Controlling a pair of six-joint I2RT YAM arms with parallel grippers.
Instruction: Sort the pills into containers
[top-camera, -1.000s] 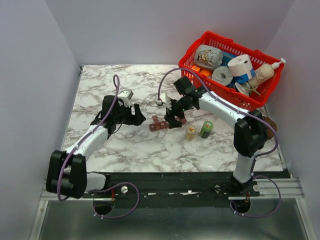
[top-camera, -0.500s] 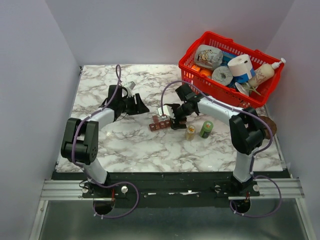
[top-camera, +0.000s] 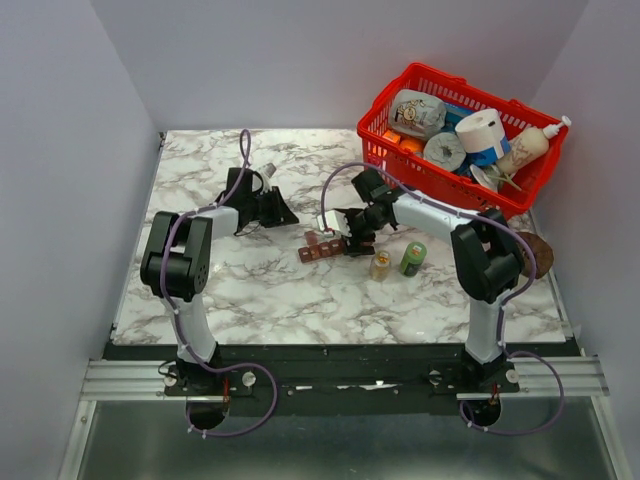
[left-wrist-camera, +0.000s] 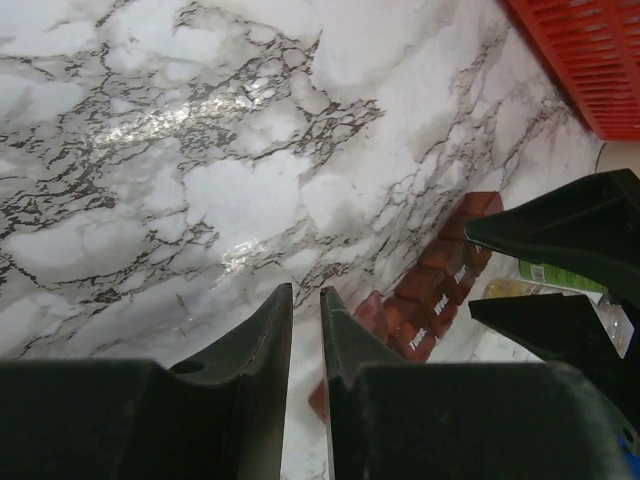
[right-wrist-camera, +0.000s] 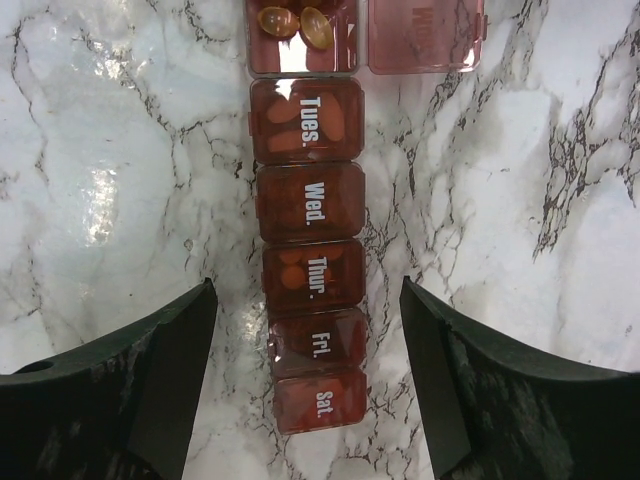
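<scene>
The containers (right-wrist-camera: 308, 230) are a dark red strip of day-labelled compartments lying on the marble, also seen in the top view (top-camera: 320, 246) and the left wrist view (left-wrist-camera: 440, 290). Its top compartment stands open with two amber pills (right-wrist-camera: 298, 22) inside and its lid (right-wrist-camera: 425, 35) flipped to the right. More pills show through the Tues. and Thur. lids. My right gripper (right-wrist-camera: 305, 290) hangs open above the Fri./Sat. end, a finger on each side, holding nothing. My left gripper (left-wrist-camera: 305, 292) is nearly closed on nothing and sits left of the strip (top-camera: 280, 212).
A red mesh basket (top-camera: 440, 185) full of household items stands at the back right. A small clear bottle (top-camera: 380, 264) and a green bottle (top-camera: 412, 258) stand just right of the strip. A brown object (top-camera: 540, 245) lies by the right wall.
The left arm has moved down and slightly to the right, and its fingers have closed. The right gripper stays over the strip, its fingers slightly narrower.
</scene>
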